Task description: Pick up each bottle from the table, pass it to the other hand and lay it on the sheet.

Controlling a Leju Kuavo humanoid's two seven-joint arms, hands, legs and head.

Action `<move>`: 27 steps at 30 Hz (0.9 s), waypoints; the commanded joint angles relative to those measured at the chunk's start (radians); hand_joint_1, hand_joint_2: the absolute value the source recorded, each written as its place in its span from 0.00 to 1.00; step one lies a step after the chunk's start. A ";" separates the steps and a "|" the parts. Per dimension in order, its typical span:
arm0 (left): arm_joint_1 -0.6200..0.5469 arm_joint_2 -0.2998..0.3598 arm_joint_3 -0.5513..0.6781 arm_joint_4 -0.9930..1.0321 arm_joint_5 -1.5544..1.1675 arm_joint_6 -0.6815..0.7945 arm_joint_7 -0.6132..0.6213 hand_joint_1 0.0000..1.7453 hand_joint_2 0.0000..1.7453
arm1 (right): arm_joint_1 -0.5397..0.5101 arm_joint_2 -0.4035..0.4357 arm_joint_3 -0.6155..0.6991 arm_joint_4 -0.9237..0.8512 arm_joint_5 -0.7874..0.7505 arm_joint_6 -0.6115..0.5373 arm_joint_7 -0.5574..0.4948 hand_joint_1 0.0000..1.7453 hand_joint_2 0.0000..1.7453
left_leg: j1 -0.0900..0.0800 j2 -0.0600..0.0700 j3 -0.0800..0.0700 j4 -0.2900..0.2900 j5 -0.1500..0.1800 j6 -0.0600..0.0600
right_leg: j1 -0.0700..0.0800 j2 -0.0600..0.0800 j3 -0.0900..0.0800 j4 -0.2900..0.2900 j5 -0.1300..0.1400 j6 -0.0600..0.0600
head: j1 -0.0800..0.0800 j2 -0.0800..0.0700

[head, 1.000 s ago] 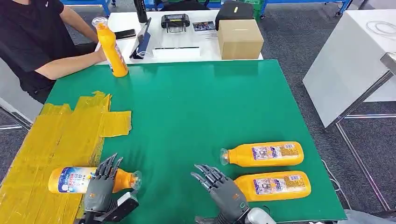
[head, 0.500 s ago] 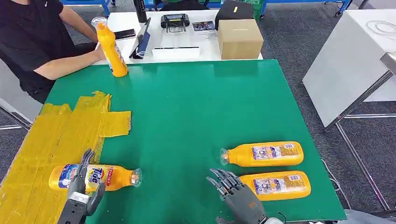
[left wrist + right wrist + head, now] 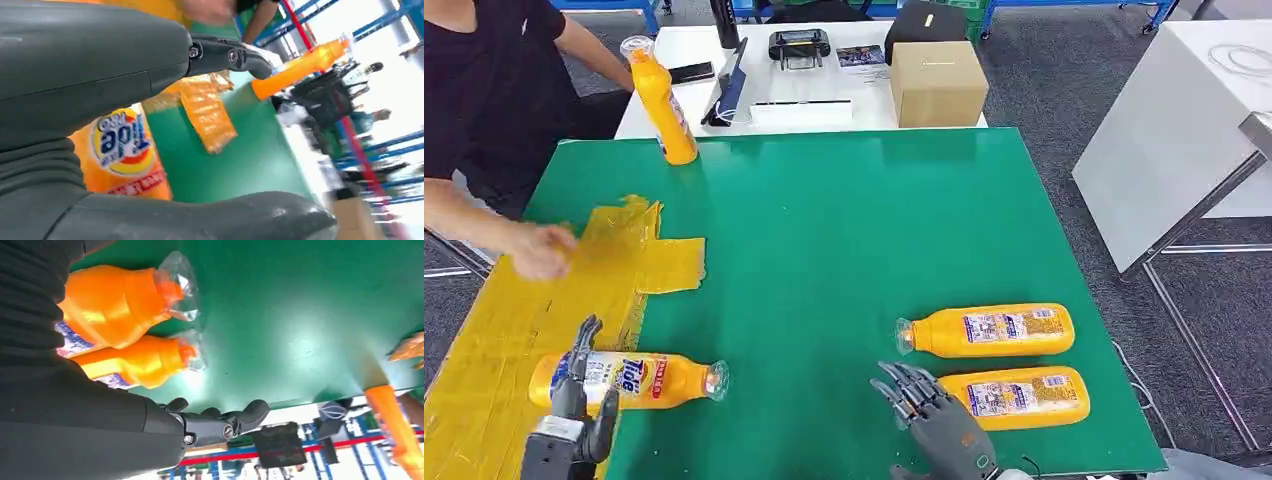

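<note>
Left hand (image 3: 572,415) is raised at the near edge of the green table (image 3: 844,230), fingers spread and pointing up, holding nothing. Right hand (image 3: 934,420) is over that same near edge, further right, fingers fanned out and slightly curled, also holding nothing.

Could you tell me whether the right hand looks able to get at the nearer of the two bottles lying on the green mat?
Probably yes: the right hand is open beside the nearer bottle, close to its neck, and nothing lies between them.
</note>
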 commanded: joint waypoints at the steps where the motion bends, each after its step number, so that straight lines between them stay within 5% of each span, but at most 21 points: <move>1: 0.045 -0.078 0.110 -0.180 0.411 -0.252 0.115 0.00 0.00 | 0.080 -0.065 -0.053 -0.050 0.030 -0.039 0.110 0.00 1.00 | 0.002 0.000 -0.001 0.002 -0.002 0.000 | 0.002 0.001 0.000 0.000 -0.001 -0.001 | 0.000 0.000; 5: 0.088 -0.078 0.050 -0.228 0.405 -0.226 0.122 0.00 0.00 | 0.146 -0.099 -0.107 -0.086 0.028 -0.058 0.179 0.00 1.00 | 0.001 -0.001 0.000 0.001 -0.001 0.000 | 0.001 -0.001 0.000 0.000 -0.001 0.000 | 0.000 0.000; 6: 0.095 -0.078 0.024 -0.235 0.382 -0.245 0.119 0.00 0.00 | 0.227 -0.152 -0.235 -0.118 -0.026 -0.071 0.301 0.00 1.00 | 0.001 -0.002 0.000 0.002 -0.002 0.000 | 0.001 -0.001 0.001 0.000 -0.001 -0.001 | 0.000 0.000; 8: 0.094 -0.078 0.002 -0.234 0.366 -0.234 0.118 0.00 0.00 | 0.314 -0.172 -0.410 -0.127 -0.112 -0.063 0.197 0.00 1.00 | -0.001 -0.005 -0.002 0.002 -0.001 0.001 | -0.001 -0.004 0.000 0.001 -0.002 0.000 | 0.000 0.000; 11: 0.085 -0.078 0.003 -0.221 0.363 -0.242 0.118 0.00 0.00 | 0.370 -0.029 -0.646 -0.138 -0.099 0.081 0.029 0.00 1.00 | -0.002 -0.007 -0.002 0.001 -0.002 0.003 | -0.003 -0.005 -0.010 0.000 -0.003 0.003 | -0.001 0.000; 20: 0.069 -0.078 0.020 -0.198 0.386 -0.277 0.127 0.00 0.00 | 0.366 0.061 -0.738 -0.130 -0.041 0.196 -0.043 0.00 1.00 | 0.000 -0.008 0.003 0.001 -0.004 0.002 | 0.001 -0.005 0.005 -0.004 -0.002 0.002 | 0.000 0.000; 27: 0.062 -0.078 0.021 -0.190 0.405 -0.292 0.136 0.00 0.00 | 0.342 0.062 -0.729 -0.106 -0.028 0.212 -0.049 0.00 1.00 | -0.001 -0.006 0.001 0.000 -0.002 0.003 | -0.001 -0.003 -0.007 -0.003 -0.001 0.003 | 0.000 0.000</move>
